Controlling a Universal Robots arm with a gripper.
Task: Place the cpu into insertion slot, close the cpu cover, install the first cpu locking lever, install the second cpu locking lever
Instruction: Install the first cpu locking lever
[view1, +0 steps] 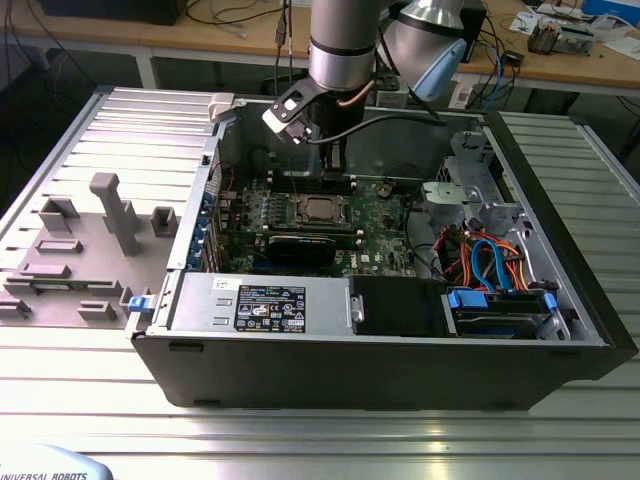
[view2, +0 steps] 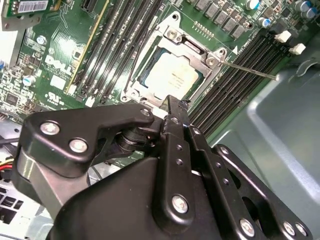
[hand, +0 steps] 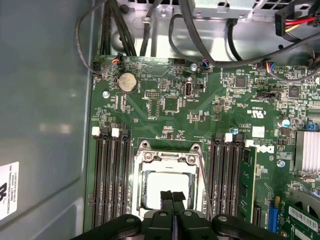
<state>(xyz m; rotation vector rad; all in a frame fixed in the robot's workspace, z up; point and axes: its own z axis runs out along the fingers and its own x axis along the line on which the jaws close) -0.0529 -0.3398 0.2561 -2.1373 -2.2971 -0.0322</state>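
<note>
Nearest the lens in both wrist views is the black tool (hand: 172, 196), its tips pressed together and pinching nothing, poised over one edge of the insertion slot (view2: 131, 92); whether it touches cannot be told. Inside that slot the cpu (view2: 170, 75) lies seated, and the cpu cover (view2: 192, 47) appears lowered around it. Beside the slot a thin locking lever (view2: 250, 70) juts free across the memory slots (view2: 230, 90), apparently unlatched. Risk, as judged: the narrow tips could slide off that springy rod and strike the cpu or the green board (hand: 165, 100), or the cover could lift if one lever goes down askew. Second wrist view supplies the lever's free end; first wrist view confirms the closed tips; exterior view supplies the arm's reach into the open case (view1: 380, 370) above the slot
</note>
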